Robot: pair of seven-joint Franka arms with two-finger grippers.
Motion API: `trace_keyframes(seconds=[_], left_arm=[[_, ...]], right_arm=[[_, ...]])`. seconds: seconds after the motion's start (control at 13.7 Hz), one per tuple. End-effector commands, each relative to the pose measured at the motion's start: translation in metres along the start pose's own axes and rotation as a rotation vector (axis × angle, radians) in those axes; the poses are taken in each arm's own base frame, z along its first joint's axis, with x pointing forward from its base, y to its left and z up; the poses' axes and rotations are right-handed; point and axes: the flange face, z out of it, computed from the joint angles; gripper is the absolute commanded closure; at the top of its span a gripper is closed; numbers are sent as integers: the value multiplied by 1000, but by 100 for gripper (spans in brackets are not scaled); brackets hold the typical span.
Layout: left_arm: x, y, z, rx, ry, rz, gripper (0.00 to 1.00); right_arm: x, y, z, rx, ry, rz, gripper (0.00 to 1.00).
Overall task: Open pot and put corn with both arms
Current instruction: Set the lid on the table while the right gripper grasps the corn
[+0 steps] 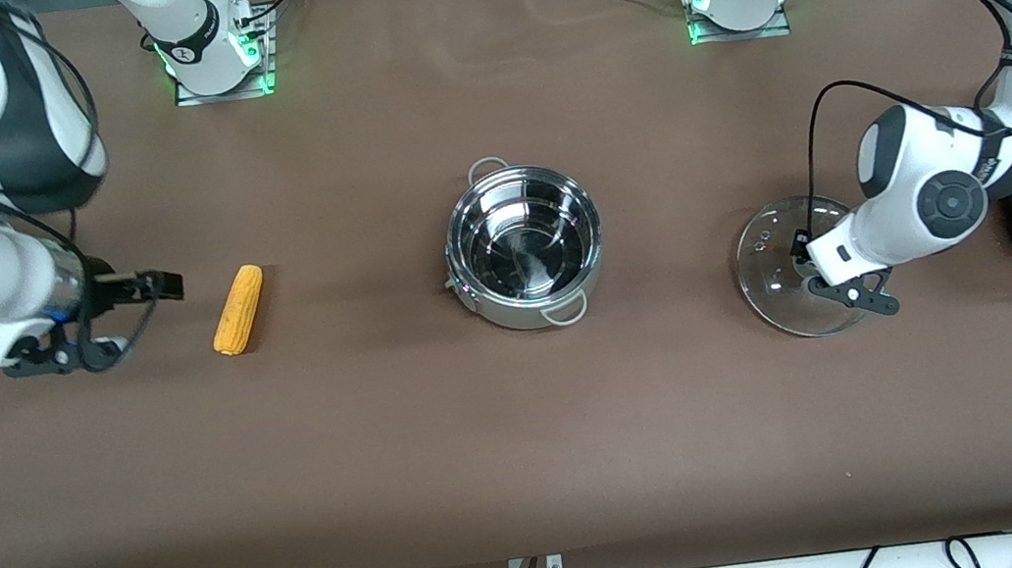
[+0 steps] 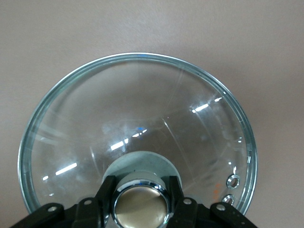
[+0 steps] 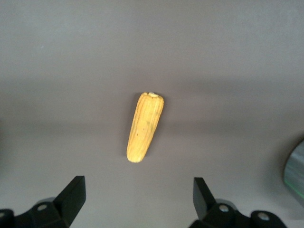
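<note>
Standing open mid-desk, the pot (image 1: 525, 247) was empty; corn (image 1: 238, 310) lay toward the right arm's end. Left tool (image 2: 140, 199) clamped the glass lid's (image 2: 142, 123) knob (image 2: 140, 206). Right tool (image 3: 137, 199), fingers apart, hung near the corn (image 3: 145, 127), ungrasped.

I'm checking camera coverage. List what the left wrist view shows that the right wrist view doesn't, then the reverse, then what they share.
Only the left wrist view: the glass lid above the table, with the left pincer at its knob, a finger on each side.

Only the right wrist view: the corn lying untouched, the open right pincer short of it, and a sliver of the pot at the frame's edge.

Both: the brown table.
</note>
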Motion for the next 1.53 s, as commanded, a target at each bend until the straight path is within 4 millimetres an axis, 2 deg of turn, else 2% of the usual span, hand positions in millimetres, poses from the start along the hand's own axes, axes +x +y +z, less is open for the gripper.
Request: trace_keyframes(seconds=[0.0, 0.29, 0.36, 0.44, 0.51, 0.58, 0.73, 0.87, 1.02, 1.31, 1.46], left_arm=[[-8, 7, 4, 36, 23, -14, 86], [-7, 5, 15, 47, 18, -8, 79], [-7, 5, 17, 46, 15, -9, 73], [-7, 5, 17, 46, 15, -9, 46], [-7, 5, 17, 46, 15, -10, 9], [-8, 5, 16, 47, 11, -12, 0], [-9, 4, 10, 52, 5, -16, 0], [-9, 3, -4, 65, 6, -22, 0], [-13, 3, -33, 93, 24, -41, 0], [-17, 35, -110, 153, 23, -137, 0], [-25, 43, -150, 84, 48, -203, 0]], right_arm=[[15, -4, 20, 5, 15, 108, 0], [17, 4, 77, 15, 38, 173, 0], [17, 4, 92, 16, 35, 196, 0], [18, 3, 115, 18, 36, 212, 0], [17, 3, 139, 26, 57, 224, 0], [11, 3, 160, 32, 76, 238, 0], [-2, 3, 187, 36, 88, 267, 0], [0, 2, 200, 40, 93, 278, 0], [0, 0, 202, 42, 94, 295, 0], [-5, -5, 220, 45, 89, 305, 0], [-8, -18, 224, 49, 73, 312, 0]])
